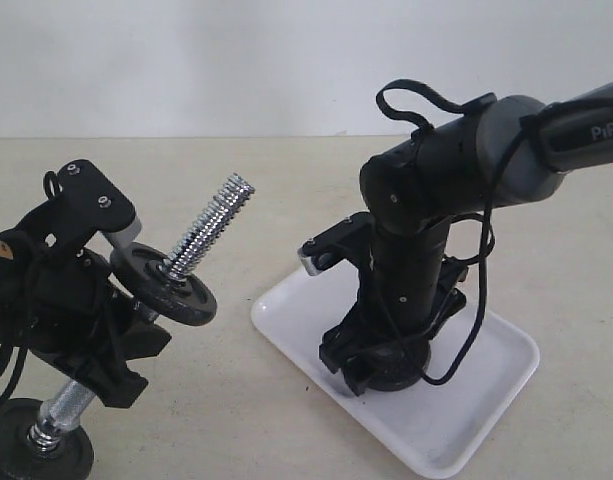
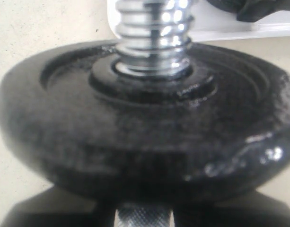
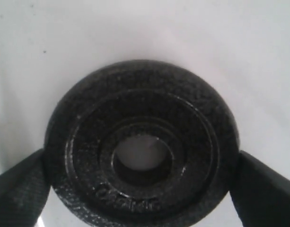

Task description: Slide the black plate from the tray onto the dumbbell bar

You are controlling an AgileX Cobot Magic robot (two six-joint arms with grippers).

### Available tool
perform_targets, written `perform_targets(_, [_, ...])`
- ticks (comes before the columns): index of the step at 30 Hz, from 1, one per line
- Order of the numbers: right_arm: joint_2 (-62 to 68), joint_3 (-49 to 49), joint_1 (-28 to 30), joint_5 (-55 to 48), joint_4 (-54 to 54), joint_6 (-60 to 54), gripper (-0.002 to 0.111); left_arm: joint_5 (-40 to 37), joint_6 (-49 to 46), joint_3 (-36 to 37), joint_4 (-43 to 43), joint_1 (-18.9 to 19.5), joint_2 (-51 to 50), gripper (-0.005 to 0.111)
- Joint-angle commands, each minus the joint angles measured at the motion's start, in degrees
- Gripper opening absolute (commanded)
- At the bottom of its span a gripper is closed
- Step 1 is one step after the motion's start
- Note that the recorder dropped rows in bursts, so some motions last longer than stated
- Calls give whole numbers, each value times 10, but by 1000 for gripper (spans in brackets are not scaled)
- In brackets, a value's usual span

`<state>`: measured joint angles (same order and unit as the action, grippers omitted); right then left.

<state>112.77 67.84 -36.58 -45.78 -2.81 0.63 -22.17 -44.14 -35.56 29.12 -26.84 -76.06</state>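
One black plate (image 3: 149, 101) inside end effector (image 3: 141, 187)

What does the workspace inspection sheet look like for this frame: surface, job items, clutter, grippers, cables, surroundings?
Surface: beige tabletop, matte.
Job's things: black plate lies flat in the white tray. The dumbbell bar is tilted, its threaded end free; upper disc sits on the bar and lower disc rests on the tabletop.
Clutter: nothing seen.
Grippers: left gripper is shut on the dumbbell bar between the discs. The right gripper is down in the tray, its fingers against opposite sides of the black plate's rim.
Cables: black cable hangs from the right arm over the tray, with a loop above the arm.
Surroundings: plain white wall.
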Motion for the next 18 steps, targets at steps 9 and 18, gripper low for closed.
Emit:
perform_targets(9, [-81,2,0,-42,-7,1,0,57,4,-18,31,-1,21,4])
perform_targets(18, [-156,2,0,-46,-7,1,0,57,2,-18,30,-1,21,4])
